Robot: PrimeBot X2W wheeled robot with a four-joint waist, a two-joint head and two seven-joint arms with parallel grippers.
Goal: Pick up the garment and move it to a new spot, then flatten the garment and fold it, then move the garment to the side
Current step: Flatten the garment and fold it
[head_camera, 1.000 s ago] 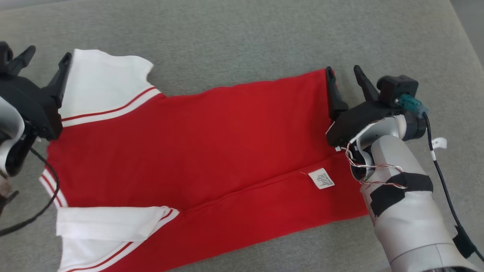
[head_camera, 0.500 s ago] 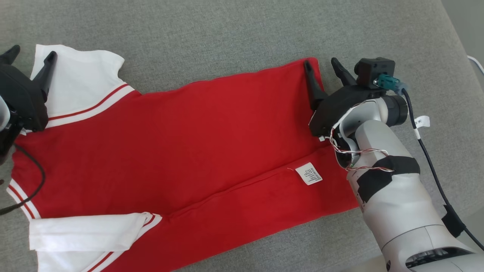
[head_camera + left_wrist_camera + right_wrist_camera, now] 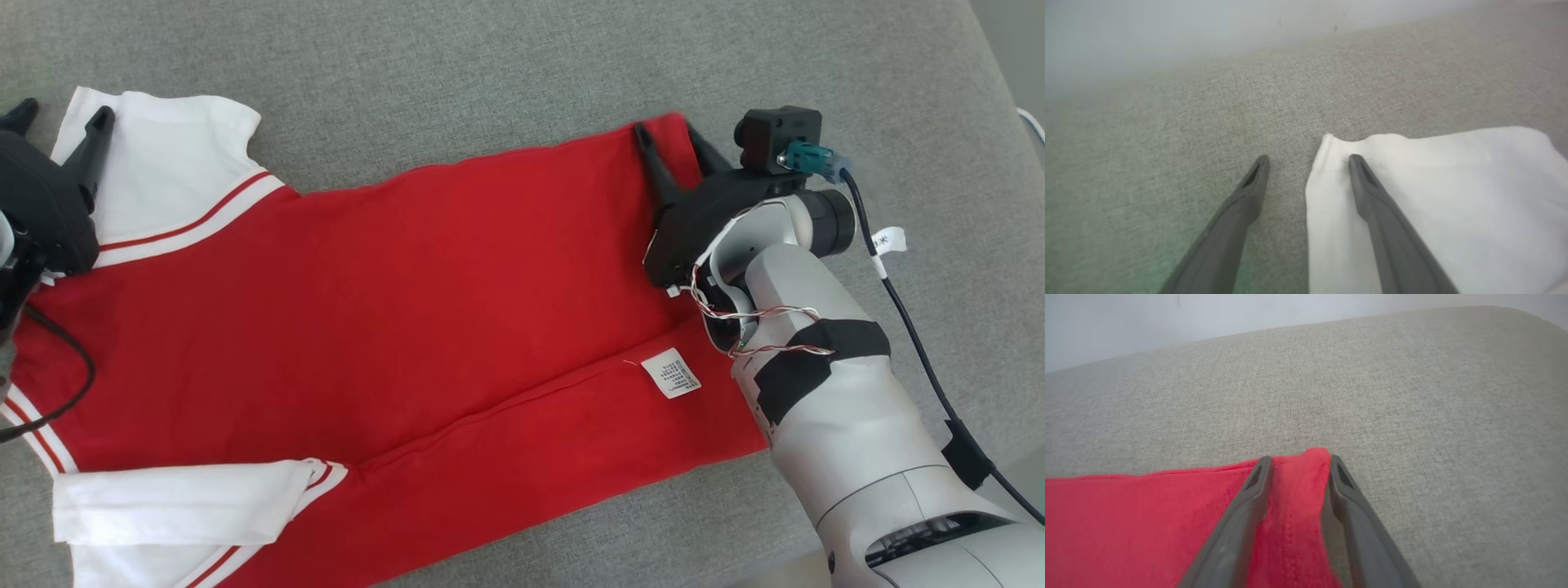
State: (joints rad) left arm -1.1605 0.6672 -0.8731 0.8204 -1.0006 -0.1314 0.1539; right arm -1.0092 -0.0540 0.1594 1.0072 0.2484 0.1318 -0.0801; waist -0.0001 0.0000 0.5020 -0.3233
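Lying spread across the grey cushion, the red shirt shows its white care label near the hem. At the far hem corner the right gripper — jaws about half closed — pinches a ridge of fabric that touches both fingers. The left gripper stands wide open, holding nothing — one finger on the white sleeve, the other on bare cushion.

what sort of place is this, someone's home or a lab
Likely a home or a mock living room: the garment lies on a grey woven upholstered cushion, sofa-like, with a plain pale wall behind it.
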